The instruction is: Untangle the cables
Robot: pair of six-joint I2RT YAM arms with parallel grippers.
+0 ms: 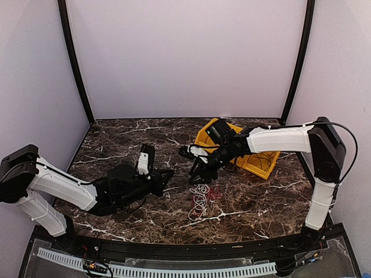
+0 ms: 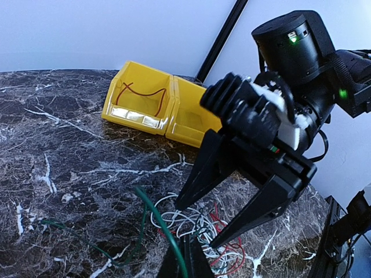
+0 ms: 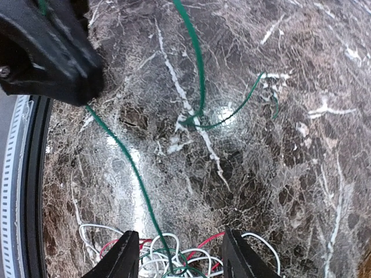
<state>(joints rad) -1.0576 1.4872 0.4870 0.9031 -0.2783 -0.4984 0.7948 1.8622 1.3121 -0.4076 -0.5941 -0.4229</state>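
The cables [image 1: 200,200] lie as a small tangle of white, red and dark wires on the marble table; they also show in the left wrist view [image 2: 174,223] and the right wrist view [image 3: 156,255]. My right gripper [image 1: 200,176] is open just above the tangle, one finger on each side of it [image 2: 198,225] [image 3: 182,258]. My left gripper [image 1: 171,172] [image 2: 185,258] is shut on a green wire [image 2: 153,214] that runs from its tip [image 3: 87,95] down into the tangle [image 3: 124,156]. It holds the wire left of the bundle.
Two yellow bins [image 1: 258,156] stand side by side behind the right arm; one bin [image 2: 139,98] holds a loose red wire [image 2: 136,92]. A loop of the green wire [image 3: 232,110] lies on the marble [image 1: 116,145]. A black rail [image 1: 174,246] edges the table front.
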